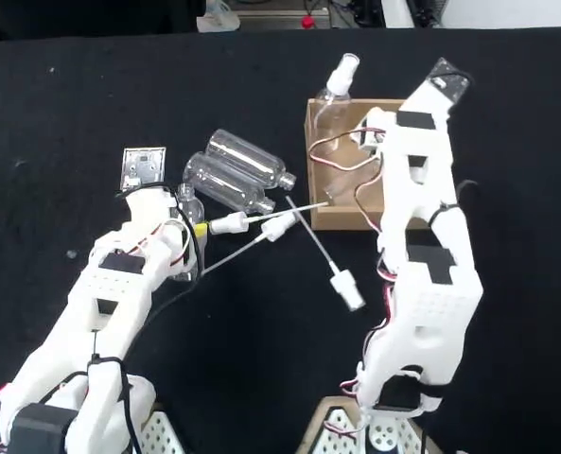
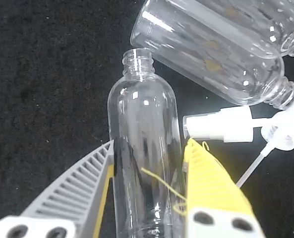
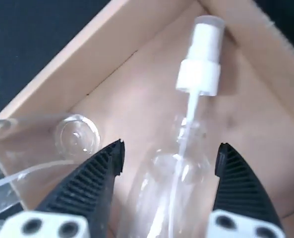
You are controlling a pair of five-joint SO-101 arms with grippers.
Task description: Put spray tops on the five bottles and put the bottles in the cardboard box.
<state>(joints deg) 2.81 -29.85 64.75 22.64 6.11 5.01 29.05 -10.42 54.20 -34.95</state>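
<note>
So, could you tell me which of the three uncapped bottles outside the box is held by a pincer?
The bottle in the left pincer; the other two bottles lie side by side on the table, ungripped.

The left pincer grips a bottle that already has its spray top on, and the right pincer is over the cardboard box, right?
Not quite. The bottle in the left pincer has a bare, open neck, no spray top, as the left wrist view shows. The right pincer is indeed over the cardboard box.
</note>
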